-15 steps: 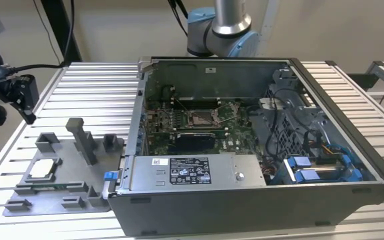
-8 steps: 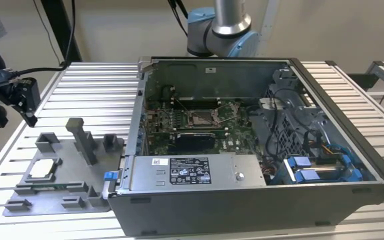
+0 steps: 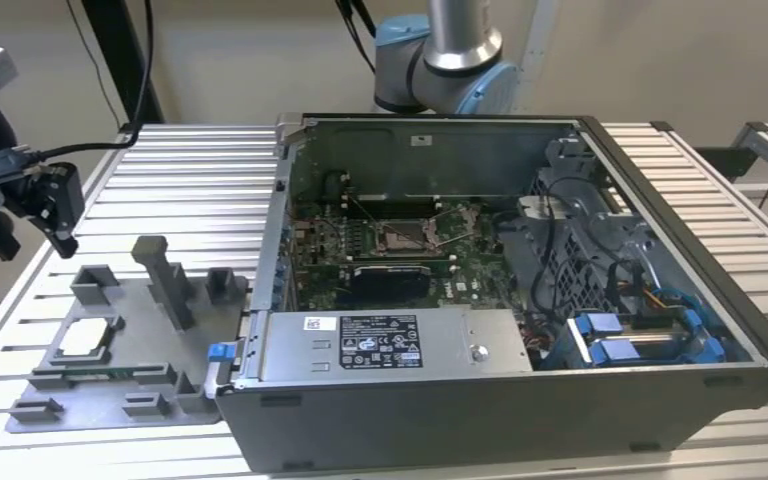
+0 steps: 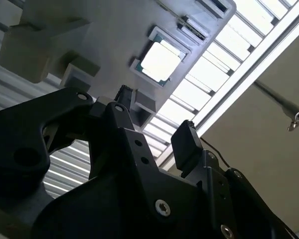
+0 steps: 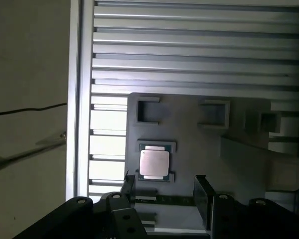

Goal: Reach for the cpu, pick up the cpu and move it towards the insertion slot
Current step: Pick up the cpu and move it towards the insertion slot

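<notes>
The cpu [image 3: 81, 337] lies flat in the grey fixture tray [image 3: 117, 400] on the slatted table [image 3: 184, 160], at the exterior view's left of the open computer case [image 3: 491, 400]. Inside the case, the insertion slot [image 3: 404, 237] sits on the green motherboard [image 3: 471, 265]. Beyond the tray, at the left edge, hangs what is probably the gripper [image 3: 48, 205].

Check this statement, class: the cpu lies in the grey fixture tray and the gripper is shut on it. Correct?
Not quite. The cpu lies in the grey fixture tray, but the gripper is open and apart from it, as the first wrist view shows.
</notes>
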You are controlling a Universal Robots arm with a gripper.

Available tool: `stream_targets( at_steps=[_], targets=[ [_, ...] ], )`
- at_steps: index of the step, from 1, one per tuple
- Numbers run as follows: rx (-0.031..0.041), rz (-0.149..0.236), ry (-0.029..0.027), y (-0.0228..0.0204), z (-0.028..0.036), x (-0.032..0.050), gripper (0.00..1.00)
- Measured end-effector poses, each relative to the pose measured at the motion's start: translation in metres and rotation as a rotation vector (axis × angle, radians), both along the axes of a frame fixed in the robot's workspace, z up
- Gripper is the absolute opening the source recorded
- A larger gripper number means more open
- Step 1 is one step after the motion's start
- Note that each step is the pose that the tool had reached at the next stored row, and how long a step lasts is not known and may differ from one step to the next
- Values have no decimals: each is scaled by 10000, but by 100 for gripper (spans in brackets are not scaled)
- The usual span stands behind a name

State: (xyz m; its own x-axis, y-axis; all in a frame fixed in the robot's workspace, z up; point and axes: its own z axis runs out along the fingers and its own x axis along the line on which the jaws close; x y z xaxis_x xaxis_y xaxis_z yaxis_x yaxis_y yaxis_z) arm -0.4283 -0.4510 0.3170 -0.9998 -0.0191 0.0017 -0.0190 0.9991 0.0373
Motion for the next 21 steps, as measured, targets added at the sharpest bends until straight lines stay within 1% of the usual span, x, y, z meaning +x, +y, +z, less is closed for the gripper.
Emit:
stream_targets(
  at_steps=[21],
  targets=[
    [0, -19, 0, 0, -221, -7, 0]
  ],
)
